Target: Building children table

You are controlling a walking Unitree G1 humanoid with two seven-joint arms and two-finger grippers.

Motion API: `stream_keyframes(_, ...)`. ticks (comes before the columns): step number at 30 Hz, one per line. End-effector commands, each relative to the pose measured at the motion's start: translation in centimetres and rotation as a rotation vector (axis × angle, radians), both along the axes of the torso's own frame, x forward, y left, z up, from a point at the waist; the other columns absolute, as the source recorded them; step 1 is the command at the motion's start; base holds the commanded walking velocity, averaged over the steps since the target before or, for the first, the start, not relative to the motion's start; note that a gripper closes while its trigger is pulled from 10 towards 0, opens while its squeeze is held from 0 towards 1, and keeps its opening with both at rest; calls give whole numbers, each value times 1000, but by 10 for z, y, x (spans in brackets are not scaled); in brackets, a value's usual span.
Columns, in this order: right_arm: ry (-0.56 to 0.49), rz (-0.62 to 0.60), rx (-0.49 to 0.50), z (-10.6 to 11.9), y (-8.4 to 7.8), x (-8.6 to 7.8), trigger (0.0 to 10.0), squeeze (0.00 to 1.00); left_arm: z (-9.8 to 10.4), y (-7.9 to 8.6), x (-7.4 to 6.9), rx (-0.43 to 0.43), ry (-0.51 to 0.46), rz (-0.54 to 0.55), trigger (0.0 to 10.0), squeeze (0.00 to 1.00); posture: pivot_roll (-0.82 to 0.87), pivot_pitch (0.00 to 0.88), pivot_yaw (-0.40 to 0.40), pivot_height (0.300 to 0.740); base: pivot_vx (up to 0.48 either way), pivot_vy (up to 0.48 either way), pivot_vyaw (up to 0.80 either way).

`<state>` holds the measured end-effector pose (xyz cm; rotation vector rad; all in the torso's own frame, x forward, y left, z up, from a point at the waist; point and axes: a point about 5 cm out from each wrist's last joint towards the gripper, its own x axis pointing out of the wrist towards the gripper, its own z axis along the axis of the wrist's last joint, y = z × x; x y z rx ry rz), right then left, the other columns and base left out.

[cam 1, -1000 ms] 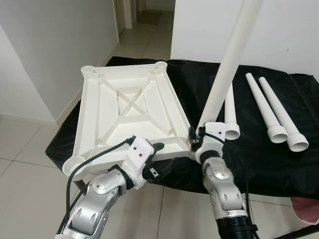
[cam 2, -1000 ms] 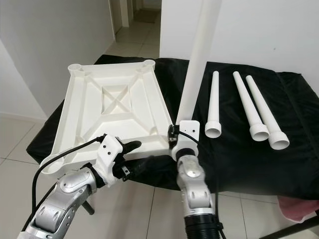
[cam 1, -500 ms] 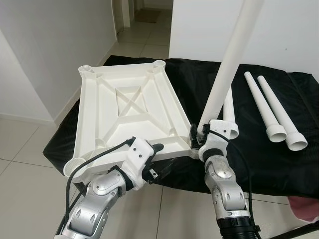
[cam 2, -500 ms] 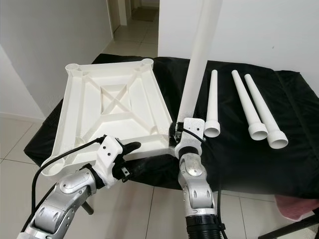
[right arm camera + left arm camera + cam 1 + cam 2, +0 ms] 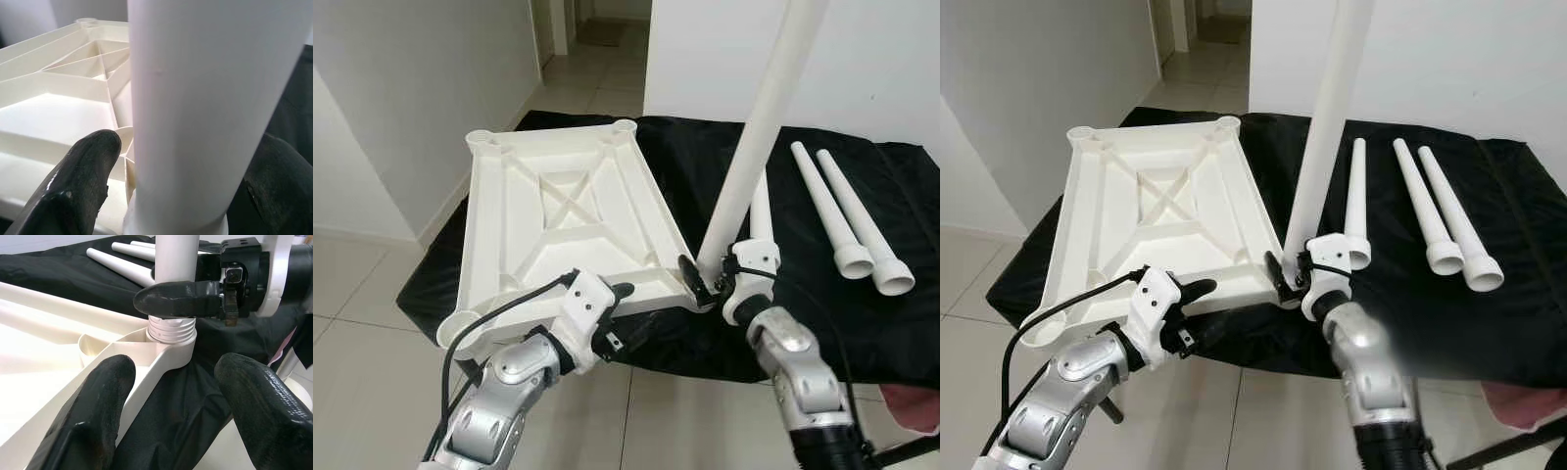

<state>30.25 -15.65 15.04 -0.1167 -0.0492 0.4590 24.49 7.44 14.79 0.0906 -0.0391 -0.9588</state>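
- White ribbed table panel (image 5: 563,220) — upside down on the black-draped tabletop (image 5: 803,323).
- Right end effector (image 5: 713,277) is open around the white leg (image 5: 759,127), upright, threaded end in the near corner socket.
- Left end effector (image 5: 171,382) spread open at that corner, empty.

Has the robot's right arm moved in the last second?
Yes. The right gripper stays around the upright leg, but its forearm has swung rightward, away from the tabletop.
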Motion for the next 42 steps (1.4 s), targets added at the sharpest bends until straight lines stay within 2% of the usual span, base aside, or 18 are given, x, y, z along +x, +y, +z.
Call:
stream_keyframes(1, 11, 61, 4, -3, 3, 1, 10000, 0, -1, 0, 1, 9, -5, 17, 10000, 0, -49, 22, 27, 740, 0, 0, 0)
stream_keyframes(7, 50, 211, -67, -10, 4, 10, 10000, 0, 0, -1, 2, 6, -6, 14, 10000, 0, -51, 22, 38, 740, 0, 0, 0)
stream_keyframes(12, 60, 241, -70, -11, 4, 11, 10000, 0, 0, -1, 2, 6, -6, 14, 10000, 0, -51, 22, 38, 740, 0, 0, 0)
stream_keyframes(13, 67, 254, -75, -12, 3, 14, 1882, 0, 1, -1, 3, 5, -8, 14, 10000, 0, -49, 22, 37, 740, 0, 0, 0)
stream_keyframes(14, 67, 254, -75, -12, 3, 14, 1882, 0, 1, -1, 3, 5, -8, 14, 10000, 0, -49, 22, 37, 740, 0, 0, 0)
stream_keyframes(15, 74, 263, -78, -14, -1, 16, 0, 0, 1, -1, 3, 5, -10, 17, 10000, 0, -46, 24, 36, 740, 0, 0, 0)
stream_keyframes(17, 89, 273, -74, -19, -7, 16, 0, 0, 2, 0, 4, 4, -13, 21, 10000, 0, -47, 27, 37, 740, 0, 0, 0)
stream_keyframes(22, 95, 272, -69, -22, -9, 14, 0, 0, 2, 0, 3, 2, -11, 22, 10000, 0, -50, 30, 37, 740, 0, 0, 0)
stream_keyframes(23, 98, 250, -58, -23, -10, 13, 2235, 0, 2, 0, 3, 3, -10, 21, 10000, 0, -51, 31, 36, 740, 0, 0, 0)
stream_keyframes(25, 103, 227, -49, -24, -11, 12, 2235, 0, 1, 0, 3, 3, -9, 20, 10000, 0, -52, 31, 35, 740, 0, 0, 0)
stream_keyframes(26, 108, 193, -46, -25, -10, 10, 10000, 0, 1, 0, 3, 3, -9, 20, 10000, 0, -53, 32, 34, 740, 0, 0, 0)
stream_keyframes(33, 102, 62, 14, -23, -4, 6, 10000, 0, 1, 0, 2, 5, -8, 20, 10000, 0, -53, 31, 33, 740, 0, 0, 0)
stream_keyframes(36, 117, -69, 80, -22, 2, 4, 10000, 0, 0, 0, 2, 8, -6, 17, 10000, 0, -53, 31, 34, 740, 0, 0, 0)
stream_keyframes(40, 122, -156, 111, -21, 6, 1, 10000, 0, 0, 0, 1, 9, -6, 16, 10000, 0, -52, 30, 33, 740, 0, 0, 0)
stream_keyframes(42, 120, -245, 137, -20, 12, -1, 10000, 0, 0, 0, 2, 11, -7, 16, 10000, 0, -49, 29, 30, 740, 0, 0, 0)
